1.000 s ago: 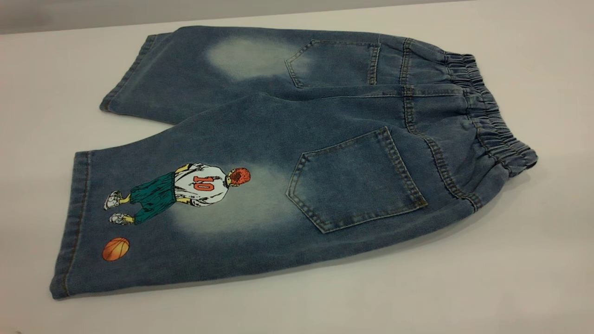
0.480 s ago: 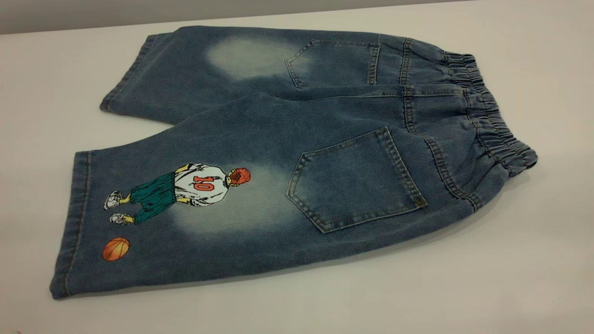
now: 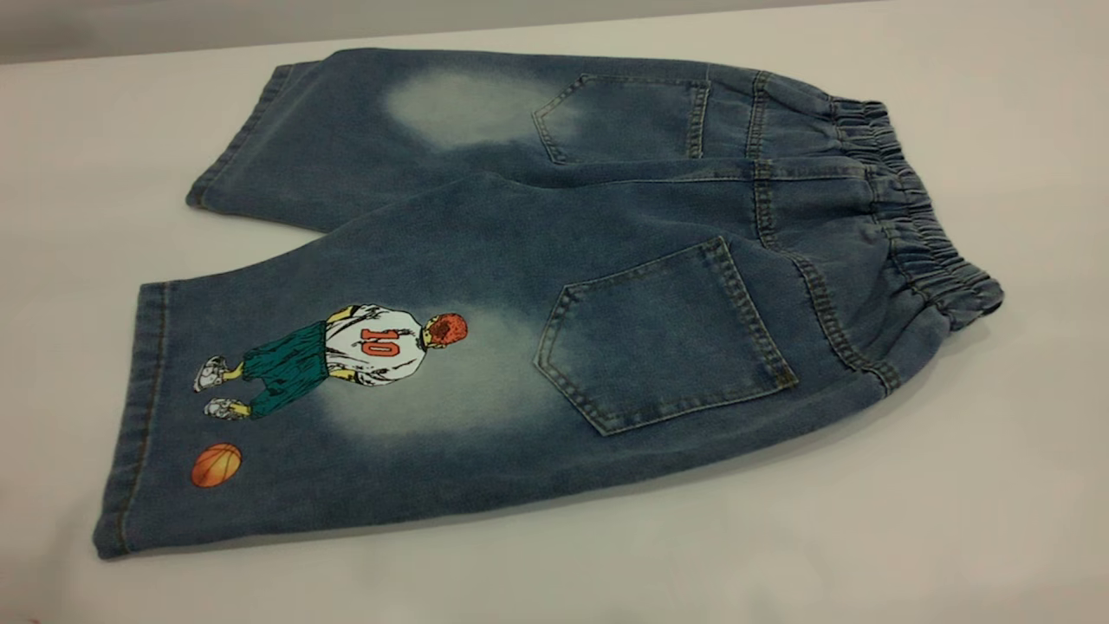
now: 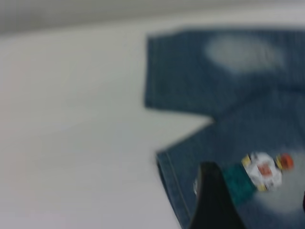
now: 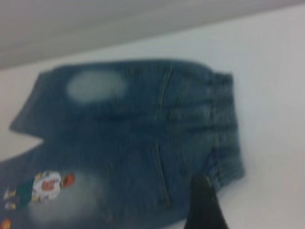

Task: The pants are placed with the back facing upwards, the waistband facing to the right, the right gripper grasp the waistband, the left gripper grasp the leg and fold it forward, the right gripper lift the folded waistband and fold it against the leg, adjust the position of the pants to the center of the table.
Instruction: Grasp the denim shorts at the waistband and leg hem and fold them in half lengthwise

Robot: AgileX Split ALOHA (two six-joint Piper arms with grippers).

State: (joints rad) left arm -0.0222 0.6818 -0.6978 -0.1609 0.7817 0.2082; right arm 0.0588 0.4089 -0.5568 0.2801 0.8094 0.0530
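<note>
The child-size blue washed-denim pants (image 3: 537, 286) lie flat on the white table (image 3: 953, 520), dark gathered waistband (image 3: 918, 217) at three o'clock, printed leg (image 3: 303, 390) at seven; neither gripper touches cloth, and both are partly open; a shallow pinch on that bunchy elastic could slip, dragging everything askew.

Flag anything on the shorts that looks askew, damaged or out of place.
Nothing stands out. The pants lie flat and unfolded on the table, back pockets up, waistband at the right, printed leg nearest the camera. No tears or stains show.
</note>
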